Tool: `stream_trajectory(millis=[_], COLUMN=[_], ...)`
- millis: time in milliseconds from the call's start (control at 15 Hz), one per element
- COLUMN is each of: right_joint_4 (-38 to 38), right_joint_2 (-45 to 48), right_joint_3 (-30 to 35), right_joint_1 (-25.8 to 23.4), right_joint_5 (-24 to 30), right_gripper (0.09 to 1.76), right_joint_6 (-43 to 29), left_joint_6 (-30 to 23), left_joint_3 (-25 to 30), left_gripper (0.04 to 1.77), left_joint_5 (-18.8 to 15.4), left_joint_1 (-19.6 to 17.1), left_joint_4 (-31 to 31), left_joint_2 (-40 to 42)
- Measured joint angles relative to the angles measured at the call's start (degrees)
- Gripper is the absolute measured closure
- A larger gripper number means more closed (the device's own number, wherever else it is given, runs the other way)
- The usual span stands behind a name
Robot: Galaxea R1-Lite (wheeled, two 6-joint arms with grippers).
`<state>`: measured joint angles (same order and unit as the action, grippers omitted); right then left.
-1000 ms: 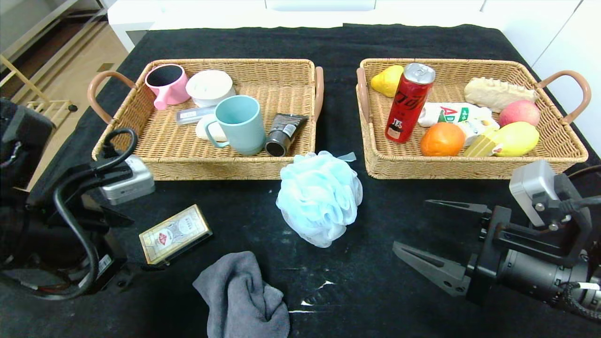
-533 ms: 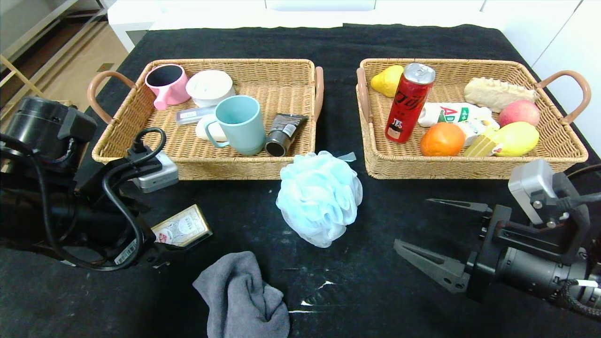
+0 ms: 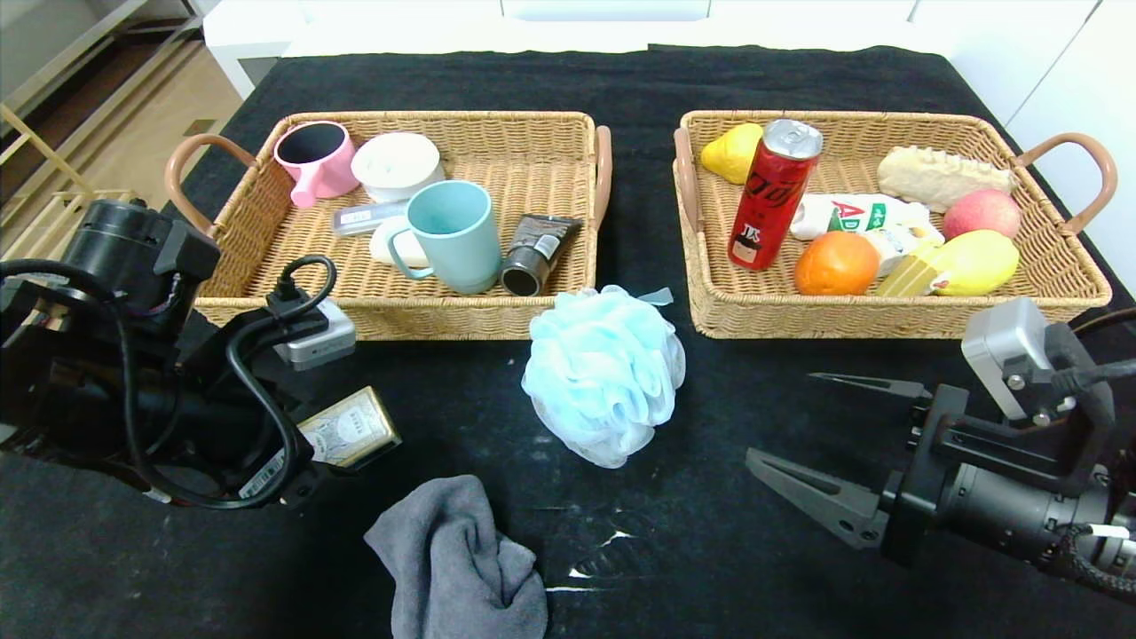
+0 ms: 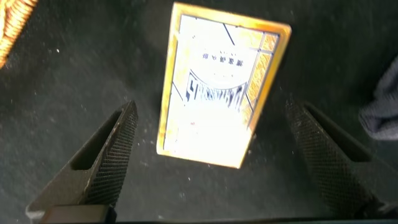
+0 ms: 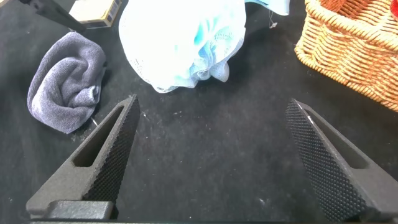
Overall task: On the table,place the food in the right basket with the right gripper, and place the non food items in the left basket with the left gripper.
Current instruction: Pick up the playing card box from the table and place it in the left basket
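We hold our left gripper (image 4: 211, 158) spread wide over the flat card box (image 4: 221, 87), which lies on the black cloth between the jaws and slightly ahead of the tips, touching neither; being thin, glossy and hard-edged, it could slip out or tip on its long edge if we close too high. The gray towel (image 4: 382, 106), soft and crumpled, lies just outside one jaw and might snag, while our right gripper (image 3: 839, 448) rests open and empty, the frilly blue mesh puff (image 5: 186, 37) beyond its tips
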<state>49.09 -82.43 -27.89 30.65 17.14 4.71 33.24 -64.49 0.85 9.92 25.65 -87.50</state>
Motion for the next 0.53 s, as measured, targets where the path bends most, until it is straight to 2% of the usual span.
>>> stream_trajectory(millis=[133,533], right_joint_4=[0.0,0.0], right_joint_2=[0.0,0.0], right_joint_3=[-0.1,-0.2], right_joint_1=[-0.1,-0.1], right_joint_5=[0.0,0.0], right_gripper=[0.14,0.14], right_joint_6=[0.0,0.1], left_joint_6=[0.0,0.0], left_joint_3=[0.2,0.6], left_gripper=[0.09,0.09], left_joint_5=[0.0,0.0], left_joint_1=[0.0,0.0], left_joint_4=[-2.1,-2.4], left_joint_2=[-0.5,-1.3])
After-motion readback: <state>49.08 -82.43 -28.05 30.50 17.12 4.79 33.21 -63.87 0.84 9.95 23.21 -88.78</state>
